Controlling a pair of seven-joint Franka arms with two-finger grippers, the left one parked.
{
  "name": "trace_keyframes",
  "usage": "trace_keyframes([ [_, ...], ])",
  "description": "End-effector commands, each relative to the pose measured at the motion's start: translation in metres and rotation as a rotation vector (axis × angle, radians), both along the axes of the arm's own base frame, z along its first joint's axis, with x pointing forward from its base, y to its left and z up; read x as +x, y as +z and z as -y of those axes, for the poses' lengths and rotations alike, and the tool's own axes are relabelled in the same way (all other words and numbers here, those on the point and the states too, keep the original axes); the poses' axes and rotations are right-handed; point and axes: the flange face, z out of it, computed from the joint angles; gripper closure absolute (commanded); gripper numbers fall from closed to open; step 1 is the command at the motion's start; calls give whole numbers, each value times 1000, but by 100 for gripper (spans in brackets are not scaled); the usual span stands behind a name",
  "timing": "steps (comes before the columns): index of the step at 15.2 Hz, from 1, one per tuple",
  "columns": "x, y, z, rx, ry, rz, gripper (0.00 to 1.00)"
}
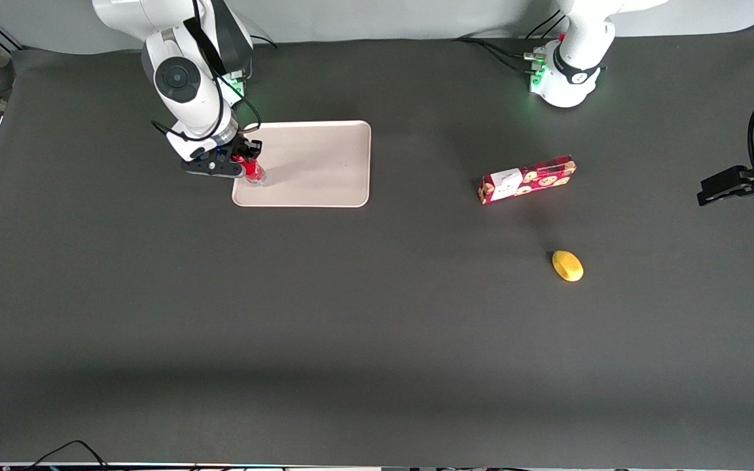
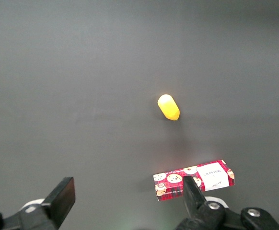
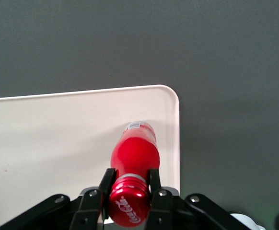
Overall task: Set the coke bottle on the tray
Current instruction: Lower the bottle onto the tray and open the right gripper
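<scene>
Your gripper is clamped on the neck of the coke bottle just under the cap, so the bottle hangs upright over a corner of the tray — base at or just above its surface, I judge — inside the rim, ready for release.

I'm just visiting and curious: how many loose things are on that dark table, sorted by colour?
Red: 2, the coke bottle, held in the gripper over a corner of the tray, and the cookie box.
Pink-beige: 1, the tray.
Yellow: 1, a small rounded object, nearer the front camera than the box.
Total: 4.
</scene>
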Motion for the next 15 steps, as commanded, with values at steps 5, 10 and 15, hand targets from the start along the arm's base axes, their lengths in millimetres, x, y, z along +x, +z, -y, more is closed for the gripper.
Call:
trace_keyframes([
  [5, -12, -10, 1, 1, 8, 18, 78],
  [10, -12, -12, -5, 8, 22, 36, 4],
  [15, -11, -9, -7, 8, 27, 34, 0],
])
